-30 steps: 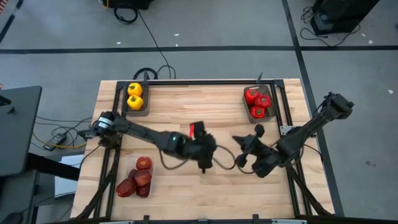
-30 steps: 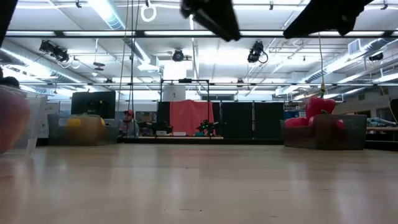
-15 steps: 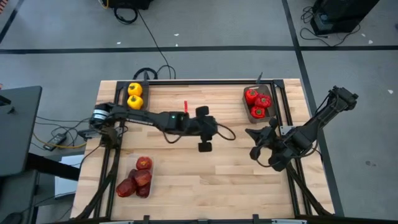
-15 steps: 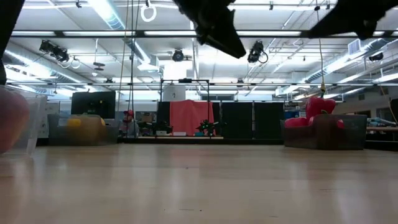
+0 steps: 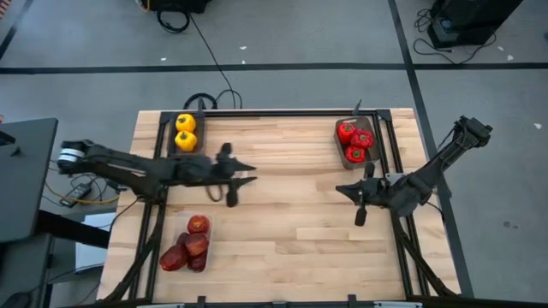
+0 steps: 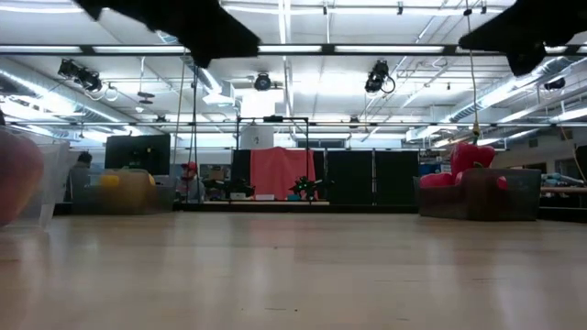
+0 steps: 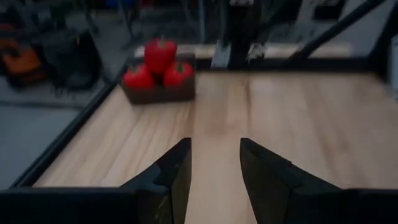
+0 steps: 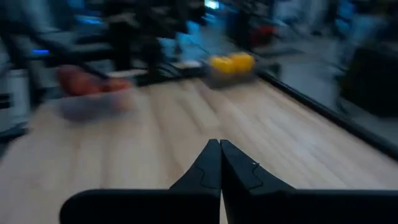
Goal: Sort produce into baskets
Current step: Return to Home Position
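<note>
Two yellow bell peppers (image 5: 186, 134) lie in a dark grey tray (image 5: 170, 144) at the far left. Three red bell peppers (image 5: 355, 141) fill a dark grey tray (image 5: 374, 156) at the far right; they also show in the left wrist view (image 7: 158, 65). Several maroon fruits (image 5: 190, 244) lie in a clear tray (image 5: 205, 233) at the near left. My left gripper (image 5: 247, 170) hovers open and empty over the left half of the table, and it also shows in the left wrist view (image 7: 214, 163). My right gripper (image 5: 341, 189) hovers shut and empty over the right half, and it also shows in the right wrist view (image 8: 220, 155).
Bare wooden table top (image 5: 291, 222) lies between the two grippers and toward the near edge. A black frame rail (image 5: 282, 112) runs along the far edge. In the low view the arms show only as dark shapes at the top (image 6: 183, 18).
My left gripper has drawn back from the table's middle toward the left edge and a little toward the far edge. My right gripper has drawn back toward the right and far edges. The produce and trays have stayed where they were.
</note>
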